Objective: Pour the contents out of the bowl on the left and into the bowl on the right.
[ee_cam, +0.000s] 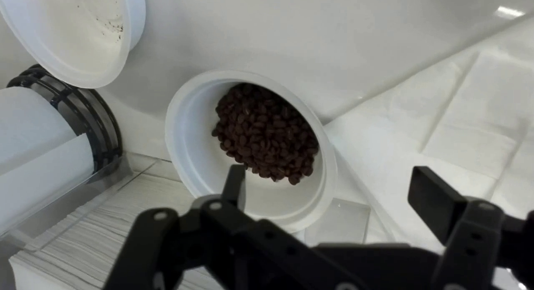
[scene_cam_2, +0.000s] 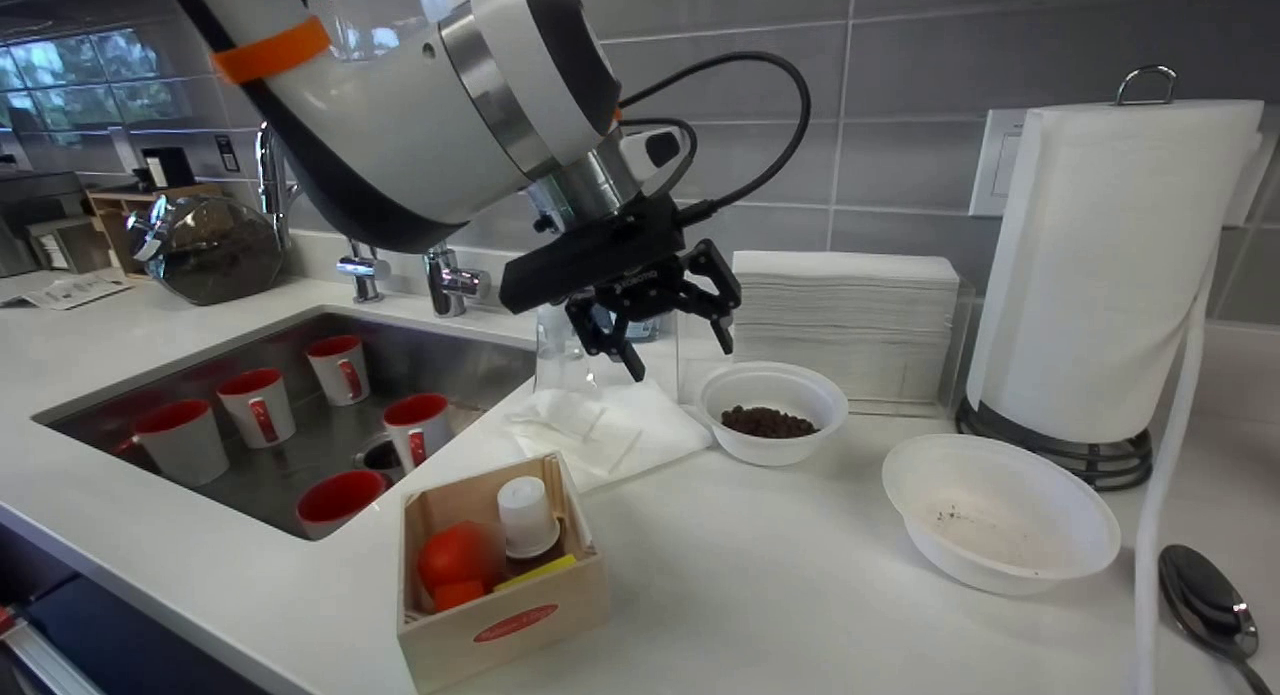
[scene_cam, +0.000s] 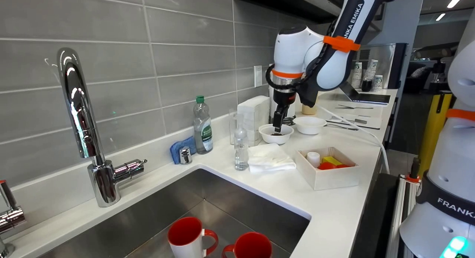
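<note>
Wrist view shows your gripper, jaws spread wide and holding nothing, above the sink side of the round bean bowl: one fingertip shows against its inside, the other past its rim. That bowl sits by the back edge of the counter, and its sink-side rim looks your likeliest pinch; the near-empty bowl lies farther from the sink, closer to the front edge.

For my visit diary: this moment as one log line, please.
end effector: open, empty | beans: in bowl | other bowl: dark specks
</note>
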`<state>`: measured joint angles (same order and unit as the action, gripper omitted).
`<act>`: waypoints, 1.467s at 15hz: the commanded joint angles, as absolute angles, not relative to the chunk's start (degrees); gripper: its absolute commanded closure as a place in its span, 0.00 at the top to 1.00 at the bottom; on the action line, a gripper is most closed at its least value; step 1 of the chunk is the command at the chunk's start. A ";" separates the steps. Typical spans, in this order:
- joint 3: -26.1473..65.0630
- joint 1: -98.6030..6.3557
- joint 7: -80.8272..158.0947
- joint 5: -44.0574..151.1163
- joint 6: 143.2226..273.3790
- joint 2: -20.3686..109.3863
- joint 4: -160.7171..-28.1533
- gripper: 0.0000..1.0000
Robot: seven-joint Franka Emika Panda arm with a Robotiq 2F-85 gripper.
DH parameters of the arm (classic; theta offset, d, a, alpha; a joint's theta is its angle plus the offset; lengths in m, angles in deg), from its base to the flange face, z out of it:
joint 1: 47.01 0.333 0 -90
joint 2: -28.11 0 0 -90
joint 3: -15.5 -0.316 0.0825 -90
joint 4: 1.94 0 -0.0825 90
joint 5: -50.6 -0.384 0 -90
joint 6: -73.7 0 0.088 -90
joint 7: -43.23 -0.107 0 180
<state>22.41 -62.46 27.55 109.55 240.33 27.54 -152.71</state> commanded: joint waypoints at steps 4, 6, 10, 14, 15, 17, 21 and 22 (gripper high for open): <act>22.66 -62.45 11.44 127.91 241.24 30.76 -151.99 1.00; 22.44 -62.19 7.57 131.99 241.01 31.66 -151.58 1.00; 22.01 -62.02 2.31 134.93 240.85 34.54 -150.12 1.00; 21.57 -62.27 5.02 129.55 240.41 38.38 -148.61 1.00; 21.88 -62.32 4.32 131.61 240.33 35.39 -150.45 1.00; 21.87 -62.32 4.33 131.52 240.33 36.16 -150.30 1.00; 22.01 -62.09 2.34 133.13 239.53 35.81 -150.06 1.00; 22.14 -62.13 1.65 133.74 239.53 35.91 -150.06 1.00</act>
